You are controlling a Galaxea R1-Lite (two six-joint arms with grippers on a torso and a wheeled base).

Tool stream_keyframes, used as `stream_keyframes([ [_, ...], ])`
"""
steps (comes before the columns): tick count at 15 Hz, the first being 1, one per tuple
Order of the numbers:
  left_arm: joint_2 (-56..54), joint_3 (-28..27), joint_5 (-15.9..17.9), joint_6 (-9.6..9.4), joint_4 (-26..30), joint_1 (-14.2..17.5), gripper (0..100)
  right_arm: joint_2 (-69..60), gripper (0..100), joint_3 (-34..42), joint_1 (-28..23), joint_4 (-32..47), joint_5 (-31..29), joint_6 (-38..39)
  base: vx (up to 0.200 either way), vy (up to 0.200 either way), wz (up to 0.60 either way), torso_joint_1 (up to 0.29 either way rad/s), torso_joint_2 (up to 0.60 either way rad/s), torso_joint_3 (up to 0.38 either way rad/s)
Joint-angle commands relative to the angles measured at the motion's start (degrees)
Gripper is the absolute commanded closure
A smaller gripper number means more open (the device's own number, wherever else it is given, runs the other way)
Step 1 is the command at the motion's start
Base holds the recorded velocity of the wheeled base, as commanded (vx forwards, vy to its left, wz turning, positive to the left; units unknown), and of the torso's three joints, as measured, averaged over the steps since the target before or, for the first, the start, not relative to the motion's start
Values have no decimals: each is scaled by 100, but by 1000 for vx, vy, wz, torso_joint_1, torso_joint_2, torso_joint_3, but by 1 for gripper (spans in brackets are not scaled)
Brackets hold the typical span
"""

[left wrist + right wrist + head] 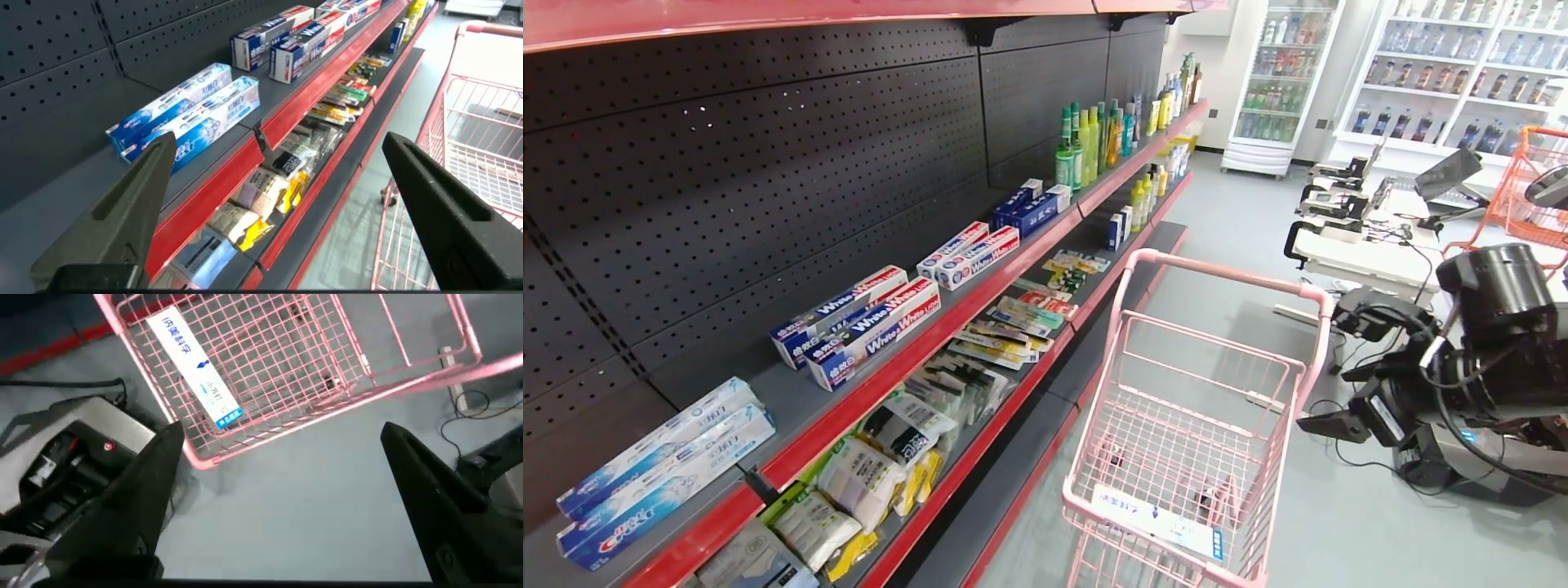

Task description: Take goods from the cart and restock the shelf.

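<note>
The pink wire cart stands in the aisle beside the shelf, which has red-edged boards. Its basket holds a white label. Blue-and-white toothpaste boxes lie on the upper board at the near end. My left gripper hangs open over the shelf's front edge near those boxes, with nothing between its fingers. To the right of the cart, my right gripper is low over the grey floor, open and empty.
More toothpaste boxes and bottles line the upper board. Packets fill the lower board. Checkout desks, an orange cart and drink fridges stand at the far right. Open floor lies between.
</note>
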State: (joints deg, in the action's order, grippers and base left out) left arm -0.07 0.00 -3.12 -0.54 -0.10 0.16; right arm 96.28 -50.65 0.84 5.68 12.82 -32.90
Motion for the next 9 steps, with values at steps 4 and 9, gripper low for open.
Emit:
stream_keyframes([
  [4,7,0,-4,1,1,2,0,1560,0,-630,48,-58,27,-463,0,0,0,-54,119,68],
  [9,7,0,-4,1,-8,2,0,2202,0,-1114,13,-129,220,-1069,0,0,0,-106,228,124],
])
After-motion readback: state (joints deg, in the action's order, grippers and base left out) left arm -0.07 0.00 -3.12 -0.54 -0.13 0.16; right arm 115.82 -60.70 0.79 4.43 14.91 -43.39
